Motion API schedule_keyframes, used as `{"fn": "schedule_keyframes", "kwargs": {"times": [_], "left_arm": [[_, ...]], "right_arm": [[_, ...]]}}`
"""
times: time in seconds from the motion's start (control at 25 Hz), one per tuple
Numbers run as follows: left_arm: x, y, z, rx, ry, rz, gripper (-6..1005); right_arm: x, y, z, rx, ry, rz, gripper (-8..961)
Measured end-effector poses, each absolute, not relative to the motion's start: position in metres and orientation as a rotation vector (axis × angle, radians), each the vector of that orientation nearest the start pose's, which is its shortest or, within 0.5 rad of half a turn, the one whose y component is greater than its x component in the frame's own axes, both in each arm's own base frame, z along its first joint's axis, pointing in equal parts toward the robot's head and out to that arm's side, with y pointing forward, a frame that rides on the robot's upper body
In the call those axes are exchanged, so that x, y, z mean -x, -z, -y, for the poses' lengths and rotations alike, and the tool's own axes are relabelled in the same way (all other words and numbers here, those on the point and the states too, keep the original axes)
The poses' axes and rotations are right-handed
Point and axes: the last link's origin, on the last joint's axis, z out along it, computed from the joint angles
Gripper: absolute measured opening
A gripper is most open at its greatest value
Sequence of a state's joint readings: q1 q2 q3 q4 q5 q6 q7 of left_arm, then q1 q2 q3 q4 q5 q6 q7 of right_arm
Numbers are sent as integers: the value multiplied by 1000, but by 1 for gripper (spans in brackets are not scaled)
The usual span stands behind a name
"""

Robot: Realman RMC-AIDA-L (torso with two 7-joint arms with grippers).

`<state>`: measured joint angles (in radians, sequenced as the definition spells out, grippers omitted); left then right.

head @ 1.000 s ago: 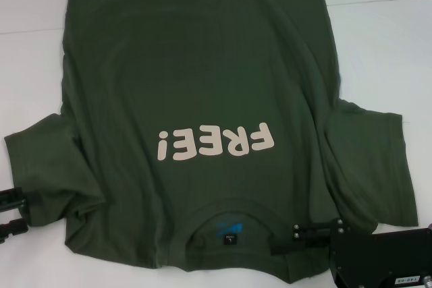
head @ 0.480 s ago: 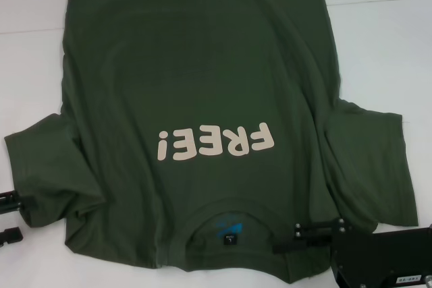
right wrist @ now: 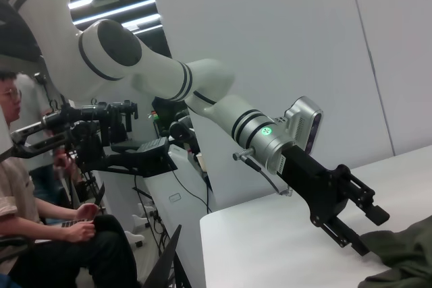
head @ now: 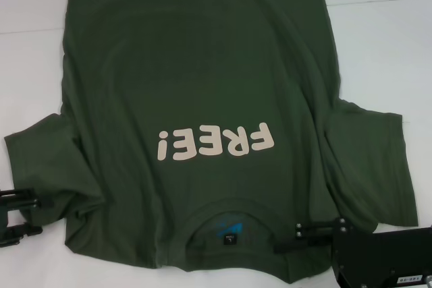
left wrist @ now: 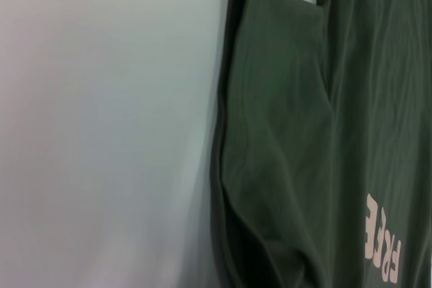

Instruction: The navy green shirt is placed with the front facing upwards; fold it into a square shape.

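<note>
From my head cam, the right gripper [head: 287, 239] hovers nearest me above the shirt [head: 196, 79] right beside the collar [head: 229, 215], one finger [head: 317, 228] held level above the fabric; can't tell how wide it's set. The left gripper [head: 30, 215] is at the left sleeve [head: 47, 160] hem, jaws spread, one finger over the sleeve edge and the other just under it on the table [head: 378, 45]. The right wrist cam shows that left gripper [right wrist: 368, 231] open, lower finger touching the cloth [right wrist: 405, 254]. Shirt lies flat, front up, neck toward me, small blue label [head: 229, 228] inside the collar, cream FREE! lettering [head: 216, 143] past that, hem running off the far edge. Right sleeve [head: 371, 166] is bunched a bit against the body.
</note>
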<state>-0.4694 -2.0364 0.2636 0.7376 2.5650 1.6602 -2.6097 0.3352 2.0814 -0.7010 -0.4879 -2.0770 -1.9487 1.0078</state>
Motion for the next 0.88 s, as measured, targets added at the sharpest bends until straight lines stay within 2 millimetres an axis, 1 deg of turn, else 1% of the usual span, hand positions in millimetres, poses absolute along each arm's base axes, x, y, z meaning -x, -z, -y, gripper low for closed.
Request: {"fn": "schedule_keyframes", "kwargs": {"times": [0.04, 0.28, 0.6, 0.88], "left_arm": [[354, -42, -277, -1876, -554, -2633, 751], [356, -39, -280, -1869, -559, -2651, 637], [355, -37, -285, -1875, -565, -2653, 601], [348, -28, -288, -1965, -418, -2594, 562]], "right_arm": [[-288, 22, -206, 2974, -1049, -452, 698], [-290, 21, -205, 2969, -1050, -457, 701], [-289, 21, -205, 2970, -1052, -455, 699], [-289, 21, -205, 2968, -1054, -454, 700]]}}
